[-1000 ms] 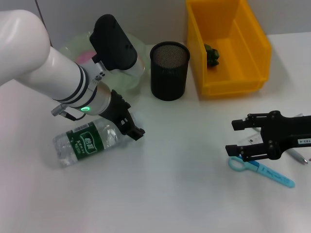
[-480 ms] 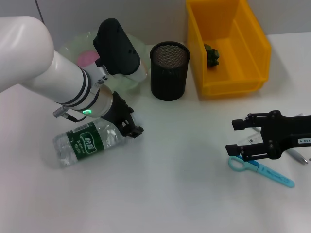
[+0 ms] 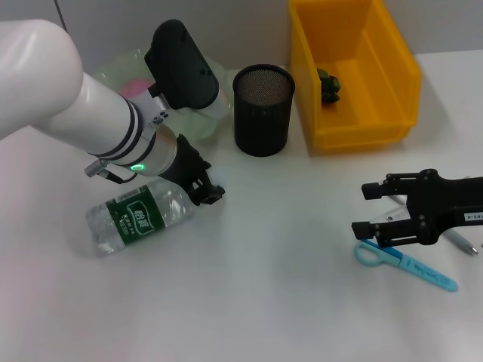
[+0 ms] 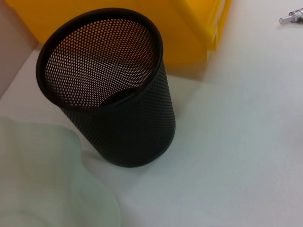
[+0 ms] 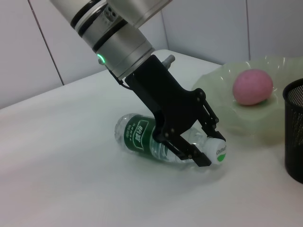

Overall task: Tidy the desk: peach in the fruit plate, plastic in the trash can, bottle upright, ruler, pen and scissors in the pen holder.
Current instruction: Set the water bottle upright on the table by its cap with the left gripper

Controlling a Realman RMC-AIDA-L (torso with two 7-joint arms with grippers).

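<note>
A clear water bottle [image 3: 139, 215] with a green label lies on its side on the white desk; it also shows in the right wrist view [image 5: 147, 138]. My left gripper [image 3: 202, 188] is shut on its neck just behind the white cap [image 5: 218, 152]. A pink peach [image 3: 134, 87] lies in the pale green fruit plate [image 3: 113, 66]. The black mesh pen holder [image 3: 263, 109] stands empty. Green crumpled plastic [image 3: 328, 84] lies in the yellow bin [image 3: 392, 113]. My right gripper [image 3: 370, 210] is open, just above the blue scissors [image 3: 404, 264]. A pen [image 3: 460, 241] lies beside them.
The yellow bin stands at the back right, close to the pen holder [image 4: 113, 94]. The fruit plate [image 5: 222, 94] lies just behind the bottle. A pale flat strip shows under the right gripper; I cannot tell what it is.
My left gripper has shifted slightly back with the bottle's neck, and the bottle has swung a little with it. The right arm has not moved.
</note>
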